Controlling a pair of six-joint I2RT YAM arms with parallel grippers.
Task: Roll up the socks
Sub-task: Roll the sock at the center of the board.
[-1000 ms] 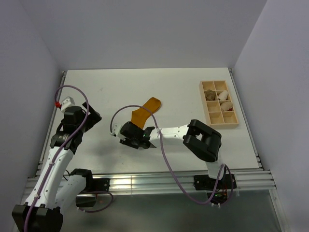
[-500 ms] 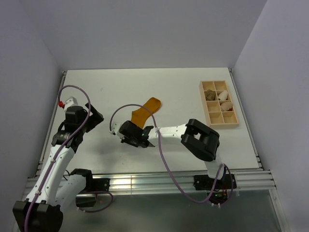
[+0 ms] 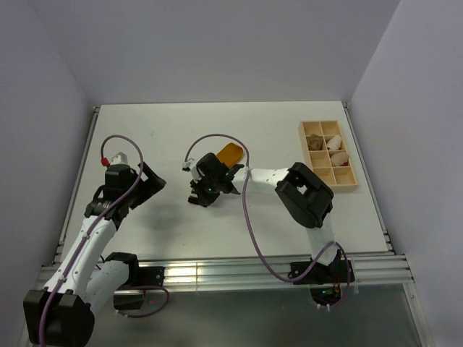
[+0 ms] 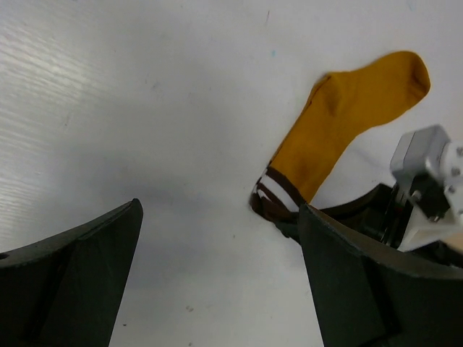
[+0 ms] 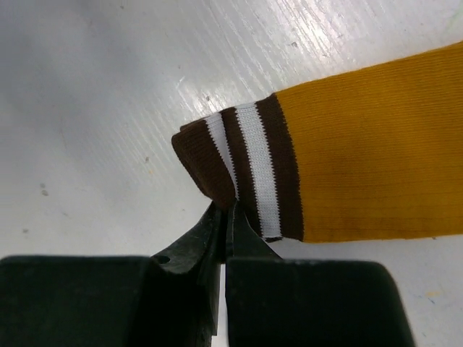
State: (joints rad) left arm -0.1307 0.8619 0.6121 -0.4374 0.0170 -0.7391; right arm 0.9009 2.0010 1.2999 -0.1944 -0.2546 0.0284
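One of the socks (image 3: 230, 153), mustard-orange with a white and dark-brown striped cuff, lies flat mid-table. In the right wrist view the sock (image 5: 362, 166) has its brown cuff edge curled up and pinched between the jaws of my right gripper (image 5: 228, 213), which is shut on it. From above, my right gripper (image 3: 200, 194) covers the cuff end and only the toe half shows. My left gripper (image 3: 150, 184) hovers to the left, open with nothing in it. Its wrist view has the sock (image 4: 347, 123) ahead, beyond the left gripper (image 4: 218, 210), with the striped cuff nearest.
A wooden compartment tray (image 3: 302, 152) stands at the back right, holding small cream rolled bundles (image 3: 336, 148) and a grey-brown bundle (image 3: 315, 143). Grey walls enclose the table on three sides.
My right gripper closed on the sock's cuff and moved back toward the toe, so less of the sock shows. The left arm swung forward and right, toward the sock.
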